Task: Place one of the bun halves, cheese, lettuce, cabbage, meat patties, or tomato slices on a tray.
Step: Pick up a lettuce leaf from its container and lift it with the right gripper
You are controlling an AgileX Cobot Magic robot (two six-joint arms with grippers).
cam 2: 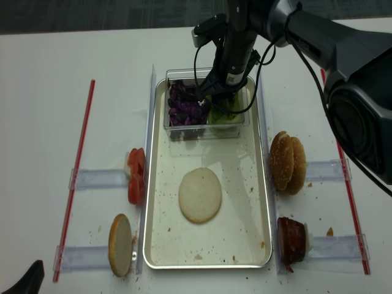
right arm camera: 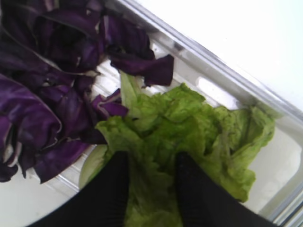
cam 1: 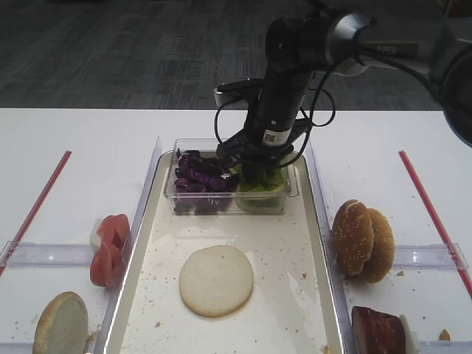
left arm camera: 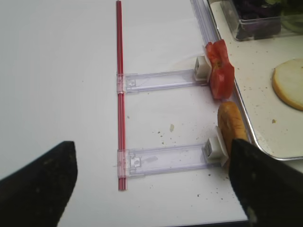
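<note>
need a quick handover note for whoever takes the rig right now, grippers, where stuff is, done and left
Right gripper: down in the clear tub, fingers astride the lettuce, grip not confirmed.
Left gripper: open, parked over the table left of the tray, empty.
Cabbage shares the tub.
Done: one bun half lies cut face up on the tray.
Left: close on the lettuce, lift it, set it on the tray.

White surface carries the tray at centre; tomato slices at nine o'clock; sesame bun halves at three; meat patties at five.
</note>
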